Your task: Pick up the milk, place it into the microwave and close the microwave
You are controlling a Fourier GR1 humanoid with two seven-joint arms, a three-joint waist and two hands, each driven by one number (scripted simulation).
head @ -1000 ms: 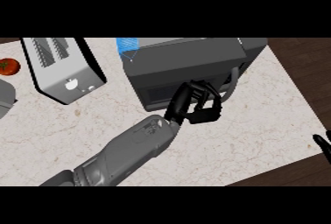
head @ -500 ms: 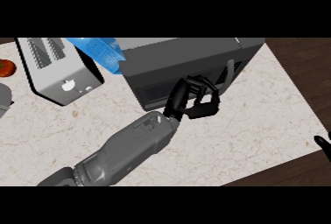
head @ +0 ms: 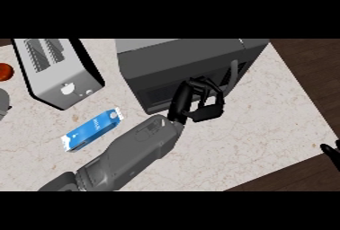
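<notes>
Blue-white milk carton (head: 92, 130) now lying on marble surface (head: 266, 130), outside dark grey microwave (head: 186, 67); left robot hand (head: 199, 102) curled, holding nothing; task undone

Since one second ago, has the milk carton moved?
Yes. The milk carton was on top of the microwave; now it lies on the counter, in front of the toaster.

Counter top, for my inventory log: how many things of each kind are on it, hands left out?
Microwave: 1
Toaster: 1
Milk carton, lying on its side: 1
Reddish-orange thing cut off by the left edge: 1
Grey thing cut off by the left edge: 1
Total: 5
</notes>
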